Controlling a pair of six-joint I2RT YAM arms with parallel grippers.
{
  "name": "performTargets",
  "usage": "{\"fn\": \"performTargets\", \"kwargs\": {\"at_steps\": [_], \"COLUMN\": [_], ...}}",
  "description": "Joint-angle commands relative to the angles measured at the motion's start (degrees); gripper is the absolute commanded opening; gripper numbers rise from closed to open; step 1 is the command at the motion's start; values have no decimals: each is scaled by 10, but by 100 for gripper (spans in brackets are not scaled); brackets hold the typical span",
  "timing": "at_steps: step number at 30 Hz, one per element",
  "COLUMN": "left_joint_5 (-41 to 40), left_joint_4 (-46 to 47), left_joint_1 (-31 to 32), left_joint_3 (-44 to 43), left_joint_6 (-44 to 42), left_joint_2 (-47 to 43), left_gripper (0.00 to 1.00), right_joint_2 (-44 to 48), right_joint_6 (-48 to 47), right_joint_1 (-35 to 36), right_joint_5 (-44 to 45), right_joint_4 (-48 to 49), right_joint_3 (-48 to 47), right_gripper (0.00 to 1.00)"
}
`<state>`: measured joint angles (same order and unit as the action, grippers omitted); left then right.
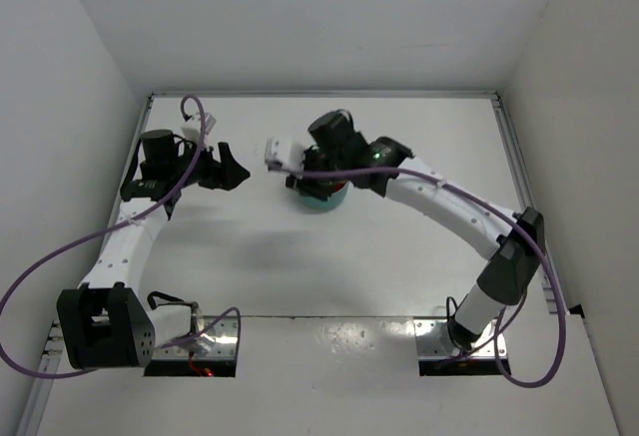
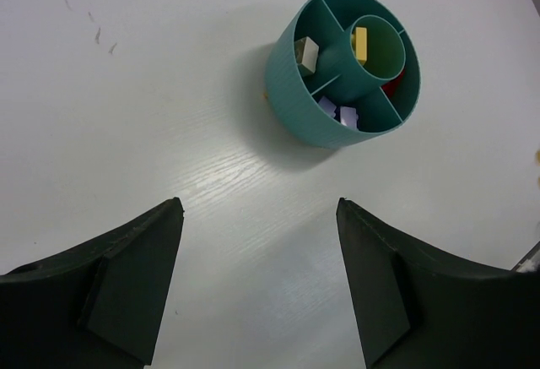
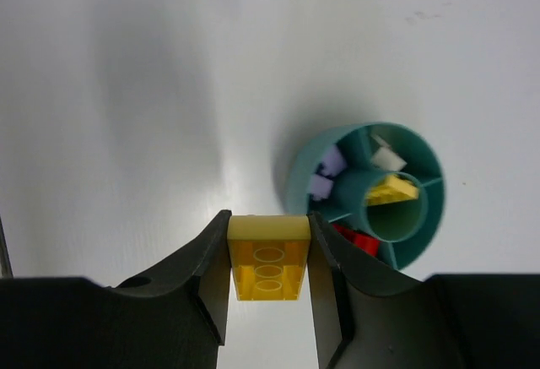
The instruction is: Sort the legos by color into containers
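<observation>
Your right gripper [image 3: 268, 221] is clenched on a yellow brick [image 3: 268, 269], seen just beside the dish [image 3: 297, 175]. Your left gripper [image 2: 259, 210] gapes empty, the dish ahead of it. Inside, a second yellow [image 2: 360, 44] sits in the centre cup [image 2: 386, 48]; white [image 2: 306, 53], purple [image 2: 337, 113] and red [image 2: 392, 87] lie in separate ring sections.

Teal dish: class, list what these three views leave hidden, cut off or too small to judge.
Top external: the dish is mostly covered by the right arm; its bricks are unseen except for some red.
Left wrist: the red brick sits largely behind the central cup's wall.
Left wrist: a yellowish speck is cut off by the right edge.
</observation>
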<state>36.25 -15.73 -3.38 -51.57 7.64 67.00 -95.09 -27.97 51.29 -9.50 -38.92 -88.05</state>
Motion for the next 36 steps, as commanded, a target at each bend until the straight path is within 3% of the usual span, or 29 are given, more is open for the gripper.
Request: {"fn": "performTargets", "kwargs": {"at_steps": [1, 5, 8, 13, 18, 23, 29, 33, 36], "left_joint_5": [18, 18, 13, 32, 45, 76, 88, 95, 88], "left_joint_4": [28, 40, 46, 56, 67, 87, 87, 79, 67], "left_joint_1": [-8, -8, -8, -8, -8, -8, -13, -13, -13], "left_joint_3": [-1, -13, -19, -24, -30, -37, -43, -49, -63], "left_joint_6": [9, 14, 14, 25, 31, 63, 63, 63, 63], "left_joint_2": [2, 2, 8, 23, 44, 79, 92, 98, 105], "left_gripper": [79, 79, 79, 79, 79, 79, 79, 79, 79], "right_joint_2": [-4, 2, -16, -40, -73, -73, -73, -27, -33], "right_joint_6": [115, 158, 211, 311, 431, 482, 466, 455, 455], "right_joint_1": [-39, -97, -154, -231, -311, -328, -334, -334, -339], "right_joint_5": [-71, -71, -104, -191, -353, -375, -362, -331, -331], "right_joint_4": [32, 135, 153, 254, 370, 437, 496, 609, 632], "right_joint_3": [-62, -40, -47, -14, 4, 57, 114, 205, 220], "right_gripper": [8, 8, 8, 8, 8, 8, 7, 5, 5]}}
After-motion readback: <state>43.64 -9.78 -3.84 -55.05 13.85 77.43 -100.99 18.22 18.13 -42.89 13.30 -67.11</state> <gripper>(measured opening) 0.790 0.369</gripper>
